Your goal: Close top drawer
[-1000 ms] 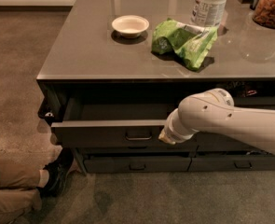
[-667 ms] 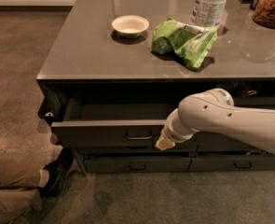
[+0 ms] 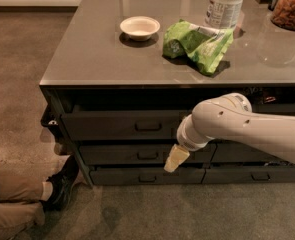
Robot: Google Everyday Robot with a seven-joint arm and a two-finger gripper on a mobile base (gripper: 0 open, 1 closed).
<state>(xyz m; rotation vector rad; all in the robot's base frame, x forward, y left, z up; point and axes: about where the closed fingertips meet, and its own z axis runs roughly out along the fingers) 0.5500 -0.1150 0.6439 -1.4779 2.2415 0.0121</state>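
Far L, near floor: a person's shoe [image 3: 62, 181] and trouser leg, just beside the bench [image 3: 87, 59] corner.

Top drawer [image 3: 102, 126] sits directly under the bench top, L half of the unit. Its dark front stands a bit proud of the narrower drawer fronts [image 3: 117, 154] below, w/ a dark gap above it, so prob. not fully home yet. The small metal pull [image 3: 148, 126] is at centre of the front.

Handling, as a guess: stiff flat panel on slides, moderate weight, nothing fragile. No need to grab it; a flat push on the front near the pull, square-on, should send it in w/o racking. Pushing at one end could skew or jam it. Smooth face, so contact may slip sideways.

On top, a white bowl [image 3: 140, 27] sits L of centre.

Gripper [image 3: 176, 159] hangs low, R of and below the pull, in front of the second drawer row. It's apart; cannot tell if it touches anything.

Green bag [image 3: 199, 44] lies crumpled mid-bench; print on it unreadable. White arm [image 3: 252, 126] comes in from the R across the drawer fronts. White tub [image 3: 226, 9] behind the bag has a label, text not legible. Far R, a clear jar [image 3: 289, 6] of brown snacks, no writing visible.
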